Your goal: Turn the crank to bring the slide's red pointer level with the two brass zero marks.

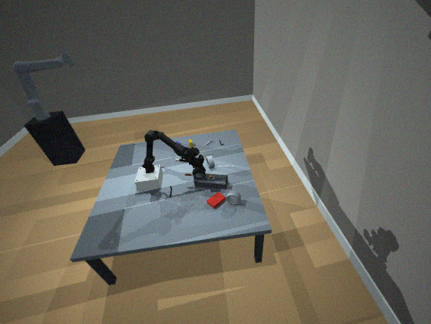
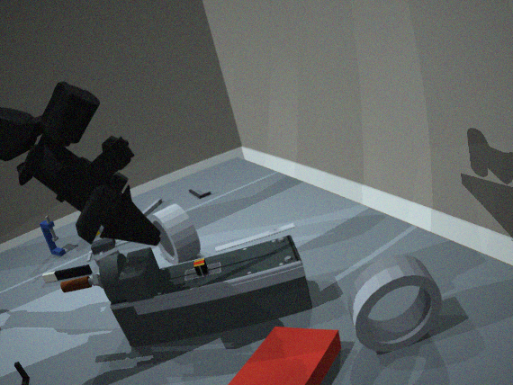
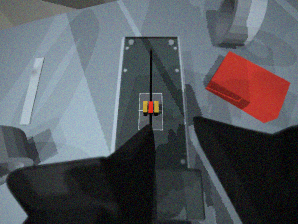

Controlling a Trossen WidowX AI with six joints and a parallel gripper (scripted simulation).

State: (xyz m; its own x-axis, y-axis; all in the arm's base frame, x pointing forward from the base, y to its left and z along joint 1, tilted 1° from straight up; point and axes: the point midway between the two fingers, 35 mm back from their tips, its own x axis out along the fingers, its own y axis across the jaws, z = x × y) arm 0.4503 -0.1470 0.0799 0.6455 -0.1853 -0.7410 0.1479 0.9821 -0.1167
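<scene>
The machine, a dark grey box point(image 1: 215, 182) point(image 2: 216, 310) point(image 3: 135, 70), has a long slot in its top. The red pointer point(image 2: 199, 260) point(image 3: 151, 107) sits between two brass marks, the left one point(image 3: 145, 106) and the right one point(image 3: 156, 106) in the wrist view; it looks about level with them. The crank's orange-brown handle point(image 1: 187, 174) point(image 2: 76, 284) sticks out at the machine's left end in the exterior view, and is out of the wrist view. My gripper point(image 3: 172, 126) is open, its fingers apart over the machine's crank end, with nothing seen between them. The handle is clear of the fingers.
A red block point(image 1: 216, 200) point(image 2: 292, 355) point(image 3: 250, 87) and a grey ring point(image 1: 234, 197) point(image 2: 362, 292) lie beside the machine. A second ring point(image 1: 210, 162) point(image 2: 186, 234) stands behind it. A white strip point(image 2: 254, 238) point(image 3: 32, 90) and a blue clamp point(image 2: 49, 236) are farther back.
</scene>
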